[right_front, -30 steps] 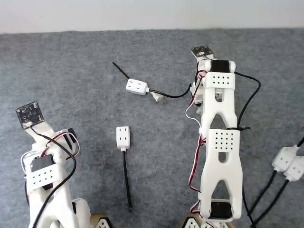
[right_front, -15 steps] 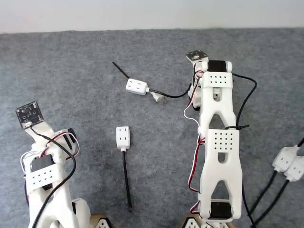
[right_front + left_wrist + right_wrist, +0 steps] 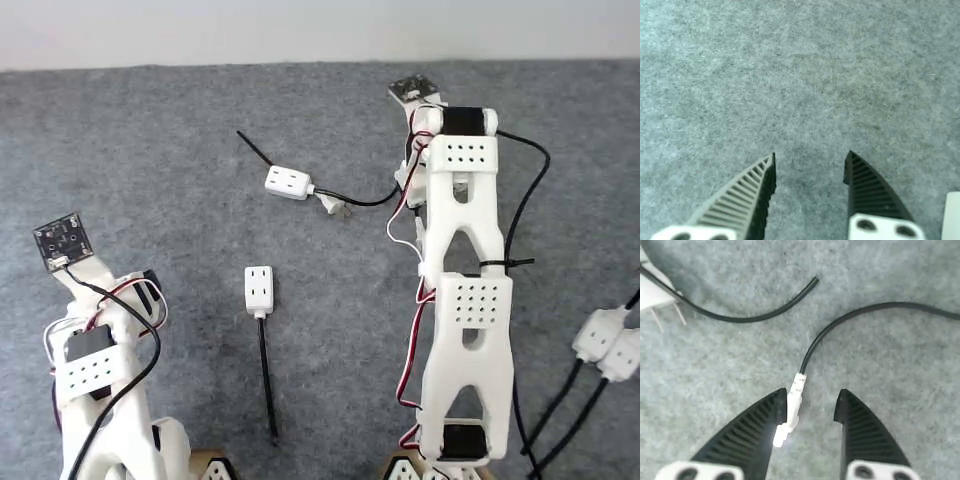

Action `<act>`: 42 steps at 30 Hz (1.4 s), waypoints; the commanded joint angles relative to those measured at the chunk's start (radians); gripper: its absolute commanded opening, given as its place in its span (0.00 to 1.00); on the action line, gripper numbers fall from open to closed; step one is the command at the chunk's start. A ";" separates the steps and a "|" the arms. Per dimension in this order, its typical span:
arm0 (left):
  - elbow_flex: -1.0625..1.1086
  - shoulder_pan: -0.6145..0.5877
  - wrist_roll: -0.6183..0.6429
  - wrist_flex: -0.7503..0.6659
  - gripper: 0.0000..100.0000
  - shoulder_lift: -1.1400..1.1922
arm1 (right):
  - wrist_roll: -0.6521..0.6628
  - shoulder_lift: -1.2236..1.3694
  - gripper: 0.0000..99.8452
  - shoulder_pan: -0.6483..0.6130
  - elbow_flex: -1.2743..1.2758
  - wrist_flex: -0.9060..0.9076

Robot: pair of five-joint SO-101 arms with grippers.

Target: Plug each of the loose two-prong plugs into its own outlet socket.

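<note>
While a slim white plug on a black cord (image 3: 792,407) lies on the grey felt worktop (image 3: 900,350) between the spread fingers of the right gripper (image 3: 812,391), close beside one, the left gripper (image 3: 811,154) hangs spread, holding nothing. The high view adds one white outlet block (image 3: 287,182) and a second white outlet block (image 3: 259,286) nearer the arms' bases.

surface: grey felt mat (image 3: 150,130) | backdrop: white wall (image 3: 200,30) along far edge

No legible text or labels
</note>
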 commanded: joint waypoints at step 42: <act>-0.012 -0.002 -0.009 -0.029 0.21 -0.014 | -0.100 -0.073 0.01 0.027 -0.064 0.015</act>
